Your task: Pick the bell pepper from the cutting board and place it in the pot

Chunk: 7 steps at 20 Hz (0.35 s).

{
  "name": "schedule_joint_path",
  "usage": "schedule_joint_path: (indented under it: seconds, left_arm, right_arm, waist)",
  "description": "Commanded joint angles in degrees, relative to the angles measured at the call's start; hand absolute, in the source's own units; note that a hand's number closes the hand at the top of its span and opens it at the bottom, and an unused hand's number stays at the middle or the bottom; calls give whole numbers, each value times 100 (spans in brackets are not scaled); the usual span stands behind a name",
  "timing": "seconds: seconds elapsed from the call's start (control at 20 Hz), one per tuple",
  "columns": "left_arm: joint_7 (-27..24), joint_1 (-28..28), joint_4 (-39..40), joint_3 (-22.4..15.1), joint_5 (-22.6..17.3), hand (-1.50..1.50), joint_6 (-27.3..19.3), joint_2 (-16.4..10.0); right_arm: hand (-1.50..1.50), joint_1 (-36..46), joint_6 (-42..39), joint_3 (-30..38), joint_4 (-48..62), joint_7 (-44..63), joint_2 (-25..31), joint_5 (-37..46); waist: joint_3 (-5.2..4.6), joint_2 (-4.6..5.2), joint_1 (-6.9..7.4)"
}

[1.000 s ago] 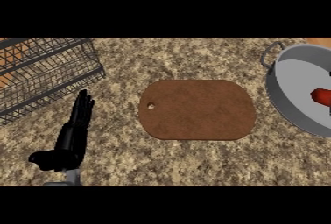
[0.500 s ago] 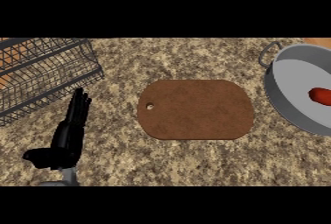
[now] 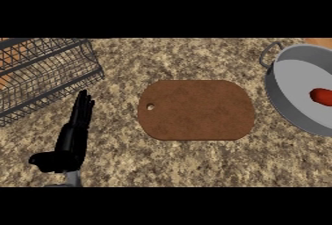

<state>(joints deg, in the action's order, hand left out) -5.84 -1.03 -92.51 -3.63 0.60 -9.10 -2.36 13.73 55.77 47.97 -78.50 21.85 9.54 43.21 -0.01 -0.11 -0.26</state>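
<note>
So what we've got here: one red bell pepper [image 3: 321, 96], and it's sitting inside the pot [image 3: 293, 79] at the right edge of the frame, not on the cutting board [image 3: 198, 110]. From what we can see, its long axis runs roughly left to right, dipping a little toward the lower right. The frame's right edge cuts off its far end, so we can't tell which end is the stem.

There's one pot, grey and round, also partly cut off at the right, and we can make out one loop handle [image 3: 269, 55] on its upper-left side. There's one cutting board, brown with rounded corners, lying flat in the middle of the speckled worktop [image 3: 194, 167]. Its long side goes left to right, it has a small hole [image 3: 150, 107] near its left end, and nothing is on it. One black wire basket [image 3: 45, 72] fills the upper left of the frame.

We only see one hand, the left hand [image 3: 73, 134], at the lower left. It's released, with fingers straight and pointing toward the top of the frame, thumb sticking out to the left, grasping nothing. Its fingertips are just below the basket's lower edge and well apart from the board. The right hand doesn't show anywhere.
</note>
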Motion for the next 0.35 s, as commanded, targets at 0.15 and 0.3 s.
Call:
schedule_joint_path:
  seconds: [0.15,0.3]
  left_arm:
    - [237,194,-77,118,-50,0,114,-134]
    - [-262,277,513,142,-28,0,79,46]
  right_arm:
    - [-150,-812,371,119,-1058,69,-309,-397]
    - [-150,-1342,408,71,-1368,-253,-497,-787]
  waist:
    - [2,3,-6]
    - [1,8,-21]
